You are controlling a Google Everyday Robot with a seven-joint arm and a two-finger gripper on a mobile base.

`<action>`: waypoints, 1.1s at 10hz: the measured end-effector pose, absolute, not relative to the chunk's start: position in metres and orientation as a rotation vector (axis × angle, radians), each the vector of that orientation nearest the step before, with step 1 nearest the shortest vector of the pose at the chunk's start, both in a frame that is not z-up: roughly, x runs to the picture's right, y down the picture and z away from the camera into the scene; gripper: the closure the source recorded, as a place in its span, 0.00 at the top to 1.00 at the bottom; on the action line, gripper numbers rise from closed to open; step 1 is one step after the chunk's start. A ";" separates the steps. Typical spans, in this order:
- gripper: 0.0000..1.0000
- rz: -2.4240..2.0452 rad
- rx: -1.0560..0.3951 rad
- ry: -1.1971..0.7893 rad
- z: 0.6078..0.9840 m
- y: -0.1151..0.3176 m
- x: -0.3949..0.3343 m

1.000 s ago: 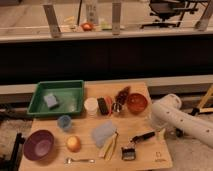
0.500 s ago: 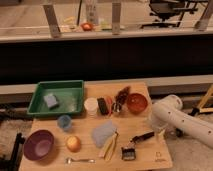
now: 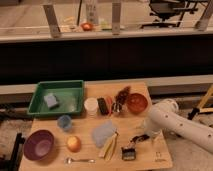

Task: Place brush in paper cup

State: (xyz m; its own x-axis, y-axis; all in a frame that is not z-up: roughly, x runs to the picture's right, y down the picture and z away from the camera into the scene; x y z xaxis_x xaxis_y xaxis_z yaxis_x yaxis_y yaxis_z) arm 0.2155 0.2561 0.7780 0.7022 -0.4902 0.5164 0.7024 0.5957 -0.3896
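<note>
Brush (image 3: 129, 152) first: it lies flat at the front right of the surface (image 3: 145, 161), squarish head toward the front edge, slim black handle running up and right toward the gripper (image 3: 149, 133). Checked against the last second, it sits where it sat, same spot and same angle, so no lift yet. Gripper is at the tip of that handle, on the end of the white arm (image 3: 175, 122) coming in from the right, and the arm has moved left, toward the brush. The gripper is open and does not have the handle yet.

My read: we are still reaching for the brush, and the carry has not begun. Paper cup (image 3: 91, 106) stands upright well apart, up and left of the brush, just beside a dark block (image 3: 103, 105) and behind a pale blue cloth (image 3: 102, 134). A yellow item (image 3: 109, 146) lies between brush and cup, so the carry will want height. Blue cup (image 3: 64, 122) sits left of the cloth and is easy to confuse. Red bowl (image 3: 137, 102) is just behind the arm's likely path.
</note>
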 end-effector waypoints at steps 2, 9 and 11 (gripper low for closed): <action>0.79 -0.749 -0.635 -0.415 0.779 0.266 0.194; 0.09 -0.764 -0.668 -0.452 0.793 0.285 0.189; 0.00 -0.765 -0.670 -0.453 0.795 0.285 0.190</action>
